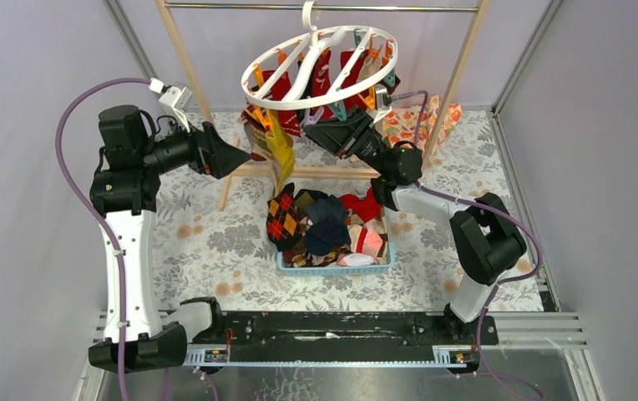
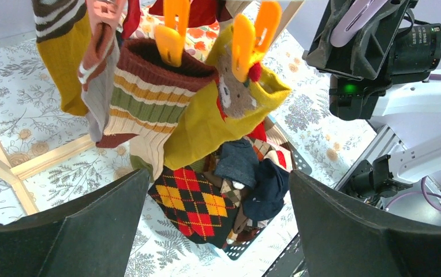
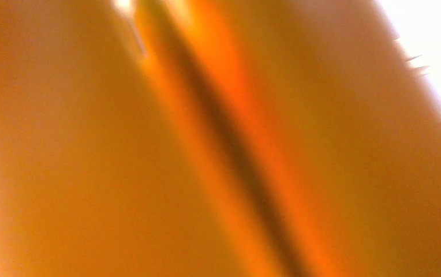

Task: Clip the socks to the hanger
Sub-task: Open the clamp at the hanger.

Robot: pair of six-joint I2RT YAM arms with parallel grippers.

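Socks (image 2: 149, 98) hung clipped on your hanger (image 1: 320, 102); many lay unclipped in the basket (image 1: 336, 269). Your left tool (image 1: 245, 158) gaped empty; for the right tool (image 1: 316, 127), I couldn't tell.

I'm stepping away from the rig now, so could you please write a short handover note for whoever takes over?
Left gripper: open, empty, beside the hung socks.
Right gripper: raised under the hanger; its camera shows only orange blur, so its state is unclear.
Done: several socks hang from orange clips, including a yellow sock and a striped sock.
Left: a pile of socks waits in the blue basket.
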